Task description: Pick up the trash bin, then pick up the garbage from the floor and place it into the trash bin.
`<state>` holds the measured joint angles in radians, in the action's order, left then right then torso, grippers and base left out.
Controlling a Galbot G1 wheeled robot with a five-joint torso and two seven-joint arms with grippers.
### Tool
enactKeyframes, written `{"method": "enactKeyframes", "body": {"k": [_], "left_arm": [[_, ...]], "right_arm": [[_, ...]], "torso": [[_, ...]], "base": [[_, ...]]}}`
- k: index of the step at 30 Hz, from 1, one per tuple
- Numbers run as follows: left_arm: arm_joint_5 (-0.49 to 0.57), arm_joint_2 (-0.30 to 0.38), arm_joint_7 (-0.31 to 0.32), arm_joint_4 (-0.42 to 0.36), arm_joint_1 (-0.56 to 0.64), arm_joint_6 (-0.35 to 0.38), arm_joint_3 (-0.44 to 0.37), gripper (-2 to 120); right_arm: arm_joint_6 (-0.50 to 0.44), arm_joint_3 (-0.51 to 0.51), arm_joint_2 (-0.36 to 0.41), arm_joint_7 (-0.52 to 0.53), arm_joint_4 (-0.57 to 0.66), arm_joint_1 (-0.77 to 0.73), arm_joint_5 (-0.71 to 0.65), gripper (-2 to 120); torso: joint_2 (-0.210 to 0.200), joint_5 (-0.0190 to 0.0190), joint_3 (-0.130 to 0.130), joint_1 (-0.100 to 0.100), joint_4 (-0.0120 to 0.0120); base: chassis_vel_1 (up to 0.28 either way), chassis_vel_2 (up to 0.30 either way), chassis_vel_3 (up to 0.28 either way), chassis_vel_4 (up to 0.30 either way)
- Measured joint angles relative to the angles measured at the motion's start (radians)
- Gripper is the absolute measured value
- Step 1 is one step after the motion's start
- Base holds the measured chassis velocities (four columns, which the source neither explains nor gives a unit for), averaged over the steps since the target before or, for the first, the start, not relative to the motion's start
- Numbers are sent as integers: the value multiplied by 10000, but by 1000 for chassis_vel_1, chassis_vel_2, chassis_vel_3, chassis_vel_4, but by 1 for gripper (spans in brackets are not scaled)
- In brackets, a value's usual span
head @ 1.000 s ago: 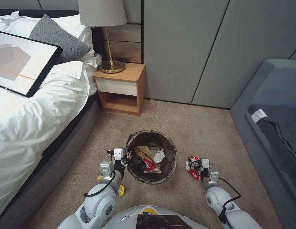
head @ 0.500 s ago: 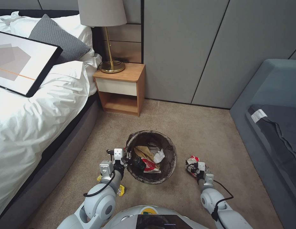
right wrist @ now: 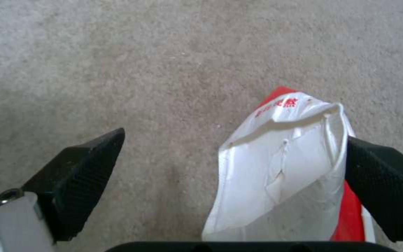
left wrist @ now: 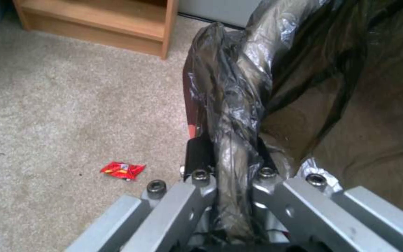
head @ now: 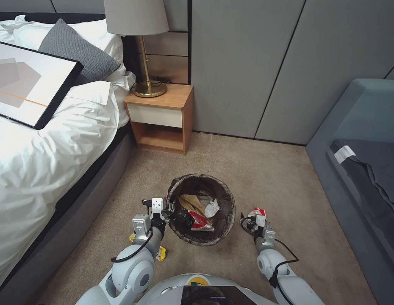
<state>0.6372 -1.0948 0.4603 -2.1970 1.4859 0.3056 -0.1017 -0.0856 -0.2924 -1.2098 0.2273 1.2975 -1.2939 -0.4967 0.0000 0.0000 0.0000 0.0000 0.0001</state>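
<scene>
The trash bin [head: 226, 192], round with a dark bag liner [left wrist: 304, 70], hangs just above the carpet in front of me. My left gripper [head: 170, 210] is shut on its near-left rim, with the liner pinched between its fingers [left wrist: 197, 154]. Tan paper [head: 192, 202], a white tissue [head: 212, 208] and a red-and-white cup [head: 201, 221] lie inside. Right of the bin a crushed red-and-white paper cup [head: 258, 212] lies on the floor. My right gripper [head: 251, 219] is low over it and open. The cup [right wrist: 281, 168] sits between the fingers, against one pad [right wrist: 383, 189].
Yellow wrappers [head: 162, 253] lie on the carpet under my left arm, and a small red wrapper [left wrist: 122, 170] lies beside the bin. The bed [head: 44, 169] runs along the left, a wooden nightstand [head: 161, 120] stands ahead, and a grey sofa [head: 366, 169] is on the right.
My right arm has come down over the crushed cup, and the cup has stayed where it was on the floor. The left arm and the bin have stayed still.
</scene>
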Motion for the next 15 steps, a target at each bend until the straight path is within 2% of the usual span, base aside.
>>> {"method": "enactKeyframes", "body": {"k": [10, 13, 15], "left_arm": [[-7, -25, -1, -7, 6, -4, 1, 2], [-20, -41, 0, -7, 9, -6, 13, 2], [-29, -50, 0, -5, 11, -6, 21, 2]], "right_arm": [[-15, -50, -29, 233, -356, 126, 1, 98], [-111, -62, -96, 231, -421, 160, 72, 91], [-205, -69, -179, 255, -434, 191, 183, 82]], "torso": [[0, -1, 0, 0, -1], [0, -1, 0, 0, -2], [0, 0, 0, 0, 0]], "base": [[0, 0, 0, 0], [0, 0, 0, 0], [0, 0, 0, 0]]}}
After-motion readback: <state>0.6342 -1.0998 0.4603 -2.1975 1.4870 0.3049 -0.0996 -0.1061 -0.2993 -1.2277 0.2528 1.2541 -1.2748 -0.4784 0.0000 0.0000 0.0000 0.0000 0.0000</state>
